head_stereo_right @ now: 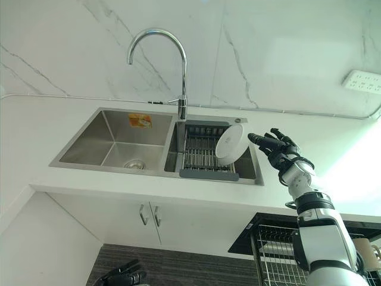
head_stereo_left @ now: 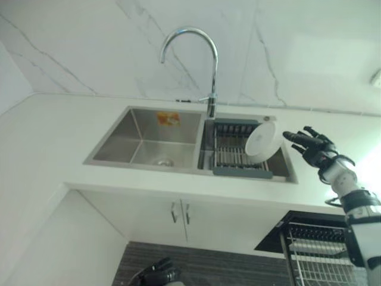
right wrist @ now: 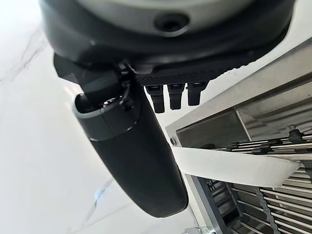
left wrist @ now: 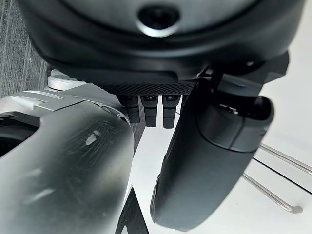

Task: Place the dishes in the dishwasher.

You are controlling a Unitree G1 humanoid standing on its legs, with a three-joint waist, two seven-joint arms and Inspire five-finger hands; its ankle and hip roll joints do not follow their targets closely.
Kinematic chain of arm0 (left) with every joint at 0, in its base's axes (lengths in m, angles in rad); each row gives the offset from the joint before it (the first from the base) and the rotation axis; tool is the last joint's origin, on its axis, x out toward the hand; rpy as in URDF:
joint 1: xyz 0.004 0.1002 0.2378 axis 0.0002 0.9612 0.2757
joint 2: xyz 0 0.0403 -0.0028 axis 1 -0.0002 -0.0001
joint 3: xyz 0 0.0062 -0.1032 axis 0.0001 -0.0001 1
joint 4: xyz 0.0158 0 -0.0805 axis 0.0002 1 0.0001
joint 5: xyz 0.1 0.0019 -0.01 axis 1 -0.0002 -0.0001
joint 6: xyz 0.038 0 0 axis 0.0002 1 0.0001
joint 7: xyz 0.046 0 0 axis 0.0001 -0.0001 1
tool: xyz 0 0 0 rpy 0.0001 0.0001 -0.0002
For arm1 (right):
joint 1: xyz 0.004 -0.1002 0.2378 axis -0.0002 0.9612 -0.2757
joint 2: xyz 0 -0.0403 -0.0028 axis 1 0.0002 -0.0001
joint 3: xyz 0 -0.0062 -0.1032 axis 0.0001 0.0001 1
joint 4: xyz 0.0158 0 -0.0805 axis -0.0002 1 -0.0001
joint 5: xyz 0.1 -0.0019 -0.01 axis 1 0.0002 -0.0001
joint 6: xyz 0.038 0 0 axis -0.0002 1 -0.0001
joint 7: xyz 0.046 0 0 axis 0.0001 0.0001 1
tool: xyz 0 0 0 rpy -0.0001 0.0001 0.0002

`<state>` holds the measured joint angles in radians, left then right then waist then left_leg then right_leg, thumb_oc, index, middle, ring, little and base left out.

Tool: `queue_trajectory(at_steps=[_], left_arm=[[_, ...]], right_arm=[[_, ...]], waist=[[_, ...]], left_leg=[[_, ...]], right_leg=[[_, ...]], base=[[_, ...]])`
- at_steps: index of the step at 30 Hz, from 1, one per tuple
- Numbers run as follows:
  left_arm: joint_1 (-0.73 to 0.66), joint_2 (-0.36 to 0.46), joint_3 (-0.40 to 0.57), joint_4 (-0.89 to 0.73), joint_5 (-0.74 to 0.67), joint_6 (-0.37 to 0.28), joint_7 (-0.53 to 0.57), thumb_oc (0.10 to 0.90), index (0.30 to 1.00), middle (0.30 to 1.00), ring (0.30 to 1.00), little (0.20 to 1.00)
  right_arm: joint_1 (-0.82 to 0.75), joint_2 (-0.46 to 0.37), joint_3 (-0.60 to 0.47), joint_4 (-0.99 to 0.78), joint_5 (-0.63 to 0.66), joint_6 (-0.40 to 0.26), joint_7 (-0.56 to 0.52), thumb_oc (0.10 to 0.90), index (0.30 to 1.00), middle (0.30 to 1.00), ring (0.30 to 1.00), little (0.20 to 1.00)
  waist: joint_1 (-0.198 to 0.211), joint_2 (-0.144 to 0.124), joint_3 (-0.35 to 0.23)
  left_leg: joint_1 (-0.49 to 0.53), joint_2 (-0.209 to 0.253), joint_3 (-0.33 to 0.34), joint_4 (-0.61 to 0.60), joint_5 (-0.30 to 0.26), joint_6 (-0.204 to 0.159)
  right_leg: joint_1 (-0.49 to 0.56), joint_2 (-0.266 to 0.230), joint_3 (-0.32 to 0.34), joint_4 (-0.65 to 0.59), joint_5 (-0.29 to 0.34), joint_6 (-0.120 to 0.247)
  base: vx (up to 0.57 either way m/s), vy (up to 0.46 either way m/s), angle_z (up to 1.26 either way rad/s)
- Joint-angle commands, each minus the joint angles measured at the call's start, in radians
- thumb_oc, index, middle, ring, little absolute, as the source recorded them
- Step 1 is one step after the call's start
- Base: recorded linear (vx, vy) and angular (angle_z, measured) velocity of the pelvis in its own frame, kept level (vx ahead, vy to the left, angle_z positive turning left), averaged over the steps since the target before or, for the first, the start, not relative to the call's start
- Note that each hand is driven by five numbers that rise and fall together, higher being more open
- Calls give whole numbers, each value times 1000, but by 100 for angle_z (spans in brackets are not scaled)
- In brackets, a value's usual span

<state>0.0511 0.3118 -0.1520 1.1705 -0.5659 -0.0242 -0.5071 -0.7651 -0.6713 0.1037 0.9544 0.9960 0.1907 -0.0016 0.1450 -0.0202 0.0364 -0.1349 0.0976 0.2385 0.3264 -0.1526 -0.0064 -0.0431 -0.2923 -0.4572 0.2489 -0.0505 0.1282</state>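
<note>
Right eye view | double sink [head_stereo_right: 77,156]: left basin bare, right basin holds drying rack [head_stereo_right: 199,156] | white plate [head_stereo_right: 231,143] leans tilted in rack | right hand [head_stereo_right: 275,147] just beside plate, fingers straight, apart from it | left hand [head_stereo_right: 122,276] low, fingers relaxed | dishwasher basket [head_stereo_right: 280,259] open below counter.

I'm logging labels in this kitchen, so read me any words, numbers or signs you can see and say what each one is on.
No text here can be read.
Orange and yellow sticker on the back wall of the left sink basin: its print is too small and blurred to read.
White plate in the sink rack: no marking seen.
</note>
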Motion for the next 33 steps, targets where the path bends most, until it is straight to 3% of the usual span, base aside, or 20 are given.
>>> queue_trajectory(at_steps=[1, 33], left_arm=[[42, 27, -50, 54, 29, 17, -7, 800, 900, 900, 900, 900], [45, 21, -55, 52, 8, 16, 6, 800, 900, 900, 900, 900]], right_arm=[[-152, -27, -40, -18, 74, -91, 35, 800, 900, 900, 900, 900], [-135, 10, -56, 14, 120, -87, 38, 800, 900, 900, 900, 900]], waist=[[43, -11, -20], [53, -4, -8]], left_leg=[[65, 43, 22, -26, -70, -74], [65, 46, 22, -26, -63, -77]], right_leg=[[16, 15, 44, 51, -113, 6], [26, 20, 31, 51, -120, -1]], base=[[0, 0, 0], [1, -2, 2]])
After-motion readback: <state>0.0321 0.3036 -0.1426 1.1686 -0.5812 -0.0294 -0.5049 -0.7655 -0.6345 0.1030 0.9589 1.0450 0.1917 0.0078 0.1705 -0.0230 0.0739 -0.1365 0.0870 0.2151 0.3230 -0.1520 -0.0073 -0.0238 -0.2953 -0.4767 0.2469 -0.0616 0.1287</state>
